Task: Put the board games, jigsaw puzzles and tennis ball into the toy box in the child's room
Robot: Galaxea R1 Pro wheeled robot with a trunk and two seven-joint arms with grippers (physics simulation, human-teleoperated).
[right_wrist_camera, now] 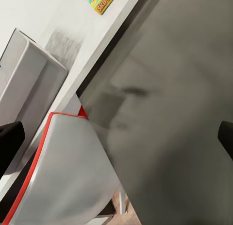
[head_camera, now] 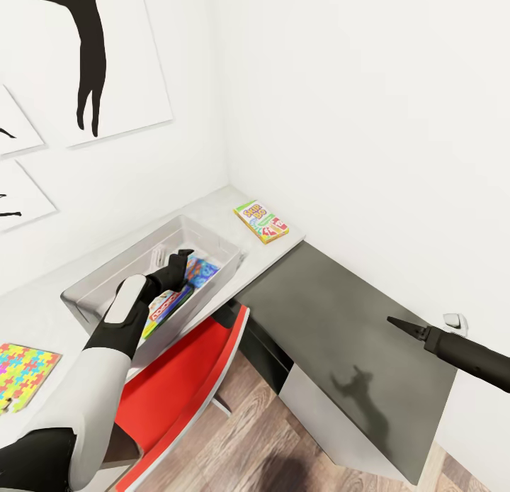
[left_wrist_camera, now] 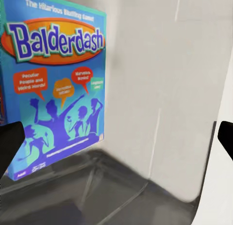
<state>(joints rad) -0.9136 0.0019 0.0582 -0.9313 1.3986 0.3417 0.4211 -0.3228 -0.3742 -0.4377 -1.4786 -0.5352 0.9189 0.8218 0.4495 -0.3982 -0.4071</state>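
Note:
The light grey toy box (head_camera: 99,283) stands on the pale table (head_camera: 216,208). Inside it lie the blue Balderdash board game (head_camera: 203,271) (left_wrist_camera: 53,84) and the Monopoly board game (head_camera: 167,306). My left gripper (head_camera: 181,259) (left_wrist_camera: 116,142) hangs open inside the box beside the Balderdash game, holding nothing. A yellow-green-red Skip-Bo board game (head_camera: 261,221) (right_wrist_camera: 103,0) lies on the table beyond the box. One jigsaw puzzle (head_camera: 21,375) rests at the table's near left. My right gripper (head_camera: 401,326) (right_wrist_camera: 116,137) is open above the dark table section (head_camera: 333,308). The tennis ball and the bed are out of view.
A red-edged chair (head_camera: 177,400) (right_wrist_camera: 63,171) is tucked under the table in front of the toy box (right_wrist_camera: 24,74). White walls close the corner behind the table. Black-and-white pictures (head_camera: 85,59) hang on the left wall. Wood floor (head_camera: 262,442) lies below.

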